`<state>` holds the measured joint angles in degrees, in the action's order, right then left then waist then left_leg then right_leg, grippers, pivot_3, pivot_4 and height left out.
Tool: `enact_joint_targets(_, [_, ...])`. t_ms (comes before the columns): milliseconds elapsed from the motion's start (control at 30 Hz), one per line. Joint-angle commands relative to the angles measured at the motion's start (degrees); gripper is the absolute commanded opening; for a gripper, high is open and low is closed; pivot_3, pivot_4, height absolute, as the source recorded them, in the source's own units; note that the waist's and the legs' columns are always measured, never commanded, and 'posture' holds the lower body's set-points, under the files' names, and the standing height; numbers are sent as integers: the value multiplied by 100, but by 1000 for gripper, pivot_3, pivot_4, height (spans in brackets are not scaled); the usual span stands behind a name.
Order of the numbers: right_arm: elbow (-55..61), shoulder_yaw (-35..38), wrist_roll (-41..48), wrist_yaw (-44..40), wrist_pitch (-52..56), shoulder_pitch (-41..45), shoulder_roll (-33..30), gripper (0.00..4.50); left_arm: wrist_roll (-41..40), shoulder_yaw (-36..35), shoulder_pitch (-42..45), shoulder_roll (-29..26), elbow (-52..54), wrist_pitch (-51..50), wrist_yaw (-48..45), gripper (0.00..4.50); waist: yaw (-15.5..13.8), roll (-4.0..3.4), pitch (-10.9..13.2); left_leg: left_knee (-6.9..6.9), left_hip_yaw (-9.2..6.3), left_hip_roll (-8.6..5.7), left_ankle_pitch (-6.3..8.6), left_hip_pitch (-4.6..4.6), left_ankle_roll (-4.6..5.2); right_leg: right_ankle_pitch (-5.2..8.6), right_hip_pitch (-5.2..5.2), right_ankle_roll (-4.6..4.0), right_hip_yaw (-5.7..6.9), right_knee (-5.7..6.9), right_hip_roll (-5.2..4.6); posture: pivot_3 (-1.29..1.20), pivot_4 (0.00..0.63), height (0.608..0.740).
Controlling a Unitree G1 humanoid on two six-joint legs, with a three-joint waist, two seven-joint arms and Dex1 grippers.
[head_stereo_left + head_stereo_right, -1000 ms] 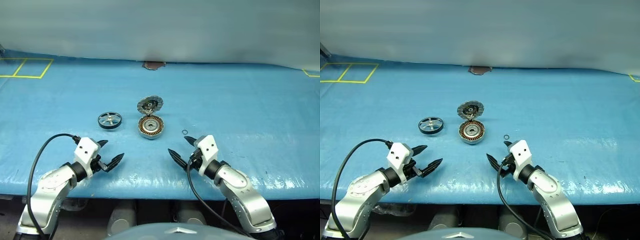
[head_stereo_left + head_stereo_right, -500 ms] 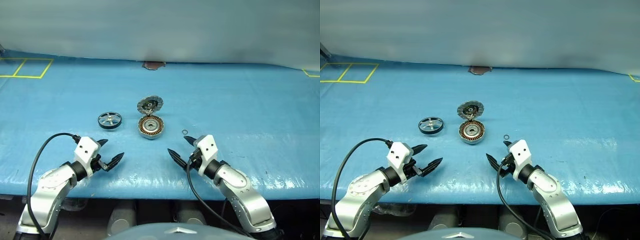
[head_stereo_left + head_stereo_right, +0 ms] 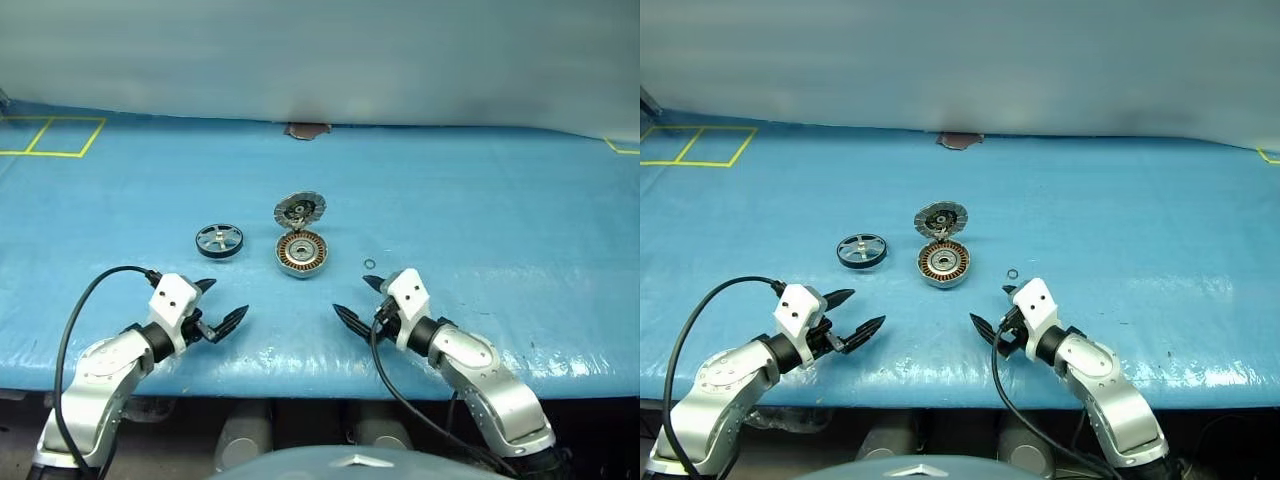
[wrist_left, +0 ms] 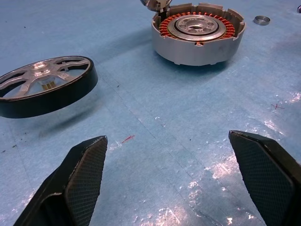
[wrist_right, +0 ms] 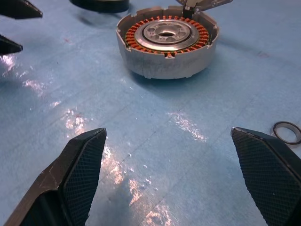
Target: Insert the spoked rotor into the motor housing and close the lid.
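One motor housing (image 3: 301,252) sits near the middle of the blue table (image 3: 480,210), its ring of copper-brown windings facing up around the central bearing. Its one lid (image 3: 300,210) stands swung open on the hinge at the far edge of the housing. One spoked rotor (image 3: 219,240) lies flat on the table just to the left of the housing, apart from it, black rim around silver spokes. One small metal ring (image 3: 369,264) lies on the table to the right of the housing.

Two grippers hover over the near part of the table. The left gripper (image 3: 221,307) has its two fingers (image 4: 83,175) spread wide and holds nothing. The right gripper (image 3: 359,301) likewise has both fingers (image 5: 83,168) spread apart and empty, aimed toward the housing.
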<state>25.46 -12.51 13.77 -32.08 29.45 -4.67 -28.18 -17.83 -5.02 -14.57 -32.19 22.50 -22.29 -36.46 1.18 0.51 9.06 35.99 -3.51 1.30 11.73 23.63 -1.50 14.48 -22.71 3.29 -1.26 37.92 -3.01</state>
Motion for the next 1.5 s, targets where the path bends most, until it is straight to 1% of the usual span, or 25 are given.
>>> enact_joint_targets(33, [388,-336,3,-764,478,593,-643,4471,59,8,45,-56,77,54,-23,4500,-1,2,0,0,0,0,0,0,0,0,0,0,0,0,0,0,150,740])
enact_joint_targets(133, [381,-636,-36,-1261,645,1350,-1030,4471,69,26,61,-38,54,61,-21,4500,11,3,1,-1,-3,4,0,-2,0,-1,-1,-1,2,2,6,0,150,740])
enact_joint_targets(200, [272,-836,-88,-1522,706,1939,-1094,4471,79,52,64,-21,37,70,-17,4500,12,5,2,-3,-6,7,0,-2,0,-1,0,-2,3,1,11,0,150,740])
enact_joint_targets(300, [-60,-1305,-405,-1940,634,2900,-1103,4471,95,91,52,16,21,93,-4,4500,41,5,3,-3,-4,7,0,0,0,-2,-3,-1,2,1,13,0,150,740])
enact_joint_targets(467, [-1084,-2138,-1023,-2558,139,4251,-714,4471,108,97,-13,96,22,132,30,4500,30,6,4,-3,-8,6,0,0,0,-5,-1,1,3,-1,13,0,150,740])
enact_joint_targets(533, [-1492,-2336,-1230,-2677,-58,4568,-513,4471,112,86,-69,113,49,145,43,4500,35,6,3,-4,-7,6,0,2,0,-8,-3,1,3,-1,13,0,150,740])
enact_joint_targets(633, [-2232,-2601,-1576,-2868,-459,4955,-255,4471,111,40,-206,167,119,166,93,4500,40,6,4,-6,-7,6,0,2,0,-23,-3,-21,3,0,14,0,150,740])
enact_joint_targets(767, [-2950,-2766,-1831,-3187,-864,5276,-16,4471,94,-21,-432,269,199,304,137,4500,49,4,5,-6,-7,6,0,-1,0,-24,-3,-20,2,0,14,0,150,740])
enact_joint_targets(967, [-3676,-2729,-2107,-3467,-1287,5553,267,4471,97,15,-671,306,279,590,77,4500,58,2,6,-5,-7,6,0,-2,-1,-25,-3,-23,2,4,15,0,150,740])
enact_joint_targets(1500, [-4756,-2613,-2494,-3629,-1719,5824,840,4471,161,113,-650,233,164,1040,-195,4500,101,0,6,-7,-6,11,0,-7,-2,-26,-3,-25,2,9,21,0,150,740])
